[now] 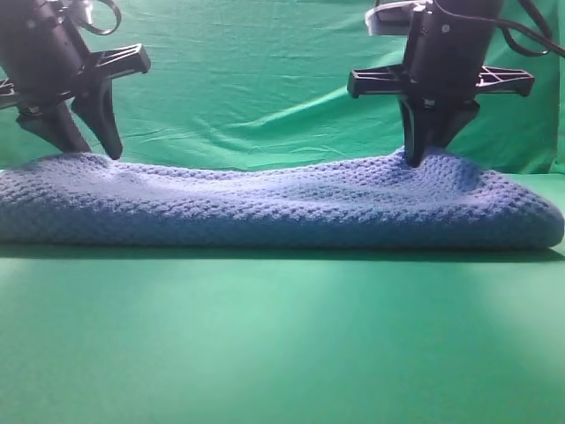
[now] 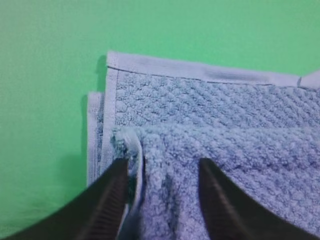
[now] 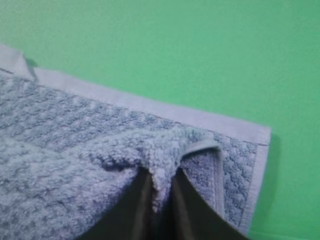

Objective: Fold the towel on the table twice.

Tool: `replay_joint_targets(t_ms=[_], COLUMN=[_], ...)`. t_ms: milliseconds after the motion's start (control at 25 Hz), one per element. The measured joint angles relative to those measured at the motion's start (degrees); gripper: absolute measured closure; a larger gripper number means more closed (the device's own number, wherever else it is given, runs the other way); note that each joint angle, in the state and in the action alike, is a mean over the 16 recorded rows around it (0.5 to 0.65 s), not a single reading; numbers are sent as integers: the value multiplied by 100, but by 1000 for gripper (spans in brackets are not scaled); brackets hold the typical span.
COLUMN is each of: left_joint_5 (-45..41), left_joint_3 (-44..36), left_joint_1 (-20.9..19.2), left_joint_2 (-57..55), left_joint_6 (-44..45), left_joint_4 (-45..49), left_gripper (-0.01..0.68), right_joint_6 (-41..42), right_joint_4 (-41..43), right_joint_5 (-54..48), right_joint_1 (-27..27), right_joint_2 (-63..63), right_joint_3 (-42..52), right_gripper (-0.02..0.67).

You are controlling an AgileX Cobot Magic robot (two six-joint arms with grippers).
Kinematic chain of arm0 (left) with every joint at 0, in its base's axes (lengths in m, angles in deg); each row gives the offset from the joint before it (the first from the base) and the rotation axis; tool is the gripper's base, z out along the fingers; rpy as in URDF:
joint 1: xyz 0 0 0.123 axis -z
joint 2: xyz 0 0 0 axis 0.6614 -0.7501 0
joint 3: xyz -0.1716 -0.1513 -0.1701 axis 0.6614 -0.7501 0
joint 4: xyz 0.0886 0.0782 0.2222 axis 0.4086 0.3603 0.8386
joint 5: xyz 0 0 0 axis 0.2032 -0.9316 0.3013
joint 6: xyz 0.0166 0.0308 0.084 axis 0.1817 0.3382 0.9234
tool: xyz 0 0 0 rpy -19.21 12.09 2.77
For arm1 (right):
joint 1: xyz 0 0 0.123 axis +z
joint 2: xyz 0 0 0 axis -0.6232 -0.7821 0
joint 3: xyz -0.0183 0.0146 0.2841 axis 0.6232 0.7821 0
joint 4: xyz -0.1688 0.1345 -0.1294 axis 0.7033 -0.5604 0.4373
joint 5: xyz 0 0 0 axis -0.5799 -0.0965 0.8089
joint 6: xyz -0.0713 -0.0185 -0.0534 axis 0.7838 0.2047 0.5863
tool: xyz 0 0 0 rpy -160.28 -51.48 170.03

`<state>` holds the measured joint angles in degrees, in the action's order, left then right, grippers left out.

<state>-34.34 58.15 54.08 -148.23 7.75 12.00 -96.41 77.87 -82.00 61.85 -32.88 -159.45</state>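
The blue-grey waffle towel (image 1: 282, 208) lies folded in a long band across the green table (image 1: 282, 336). My left gripper (image 1: 93, 152) stands over the towel's left end with its fingers spread. In the left wrist view the gripper (image 2: 162, 165) is open, and a raised fold of towel (image 2: 215, 115) slumps between the fingers beside the pale hem. My right gripper (image 1: 419, 159) presses into the towel's right end. In the right wrist view the gripper (image 3: 161, 175) has its fingers close together, pinching a ridge of towel (image 3: 60, 130) near the corner.
A wrinkled green cloth backdrop (image 1: 265, 88) hangs behind the towel. Bare green table (image 2: 50, 75) shows left of the towel's left corners, and more table (image 3: 200, 50) lies beyond its right hem. The table's front half spreads below the towel.
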Motion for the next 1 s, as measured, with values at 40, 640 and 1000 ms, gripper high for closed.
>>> replay_joint_targets(t_ms=[40, 640, 1000], left_joint_5=[-81, -2196, -2642], left_joint_3=[31, 1175, 893], left_joint_1=[-1, -10, -10], left_joint_2=[32, 1583, 3445], left_joint_6=[6, 29, 287], left_joint_4=[10, 283, 284], left_gripper=[278, 436, 665], right_joint_6=[-65, -48, 381], right_joint_4=[1, -31, -175], right_joint_5=[-40, -1613, -2158], right_joint_1=[-12, -82, -90], right_joint_2=[23, 1709, 3788], right_joint_3=[-11, -608, -412], right_gripper=[360, 335, 624])
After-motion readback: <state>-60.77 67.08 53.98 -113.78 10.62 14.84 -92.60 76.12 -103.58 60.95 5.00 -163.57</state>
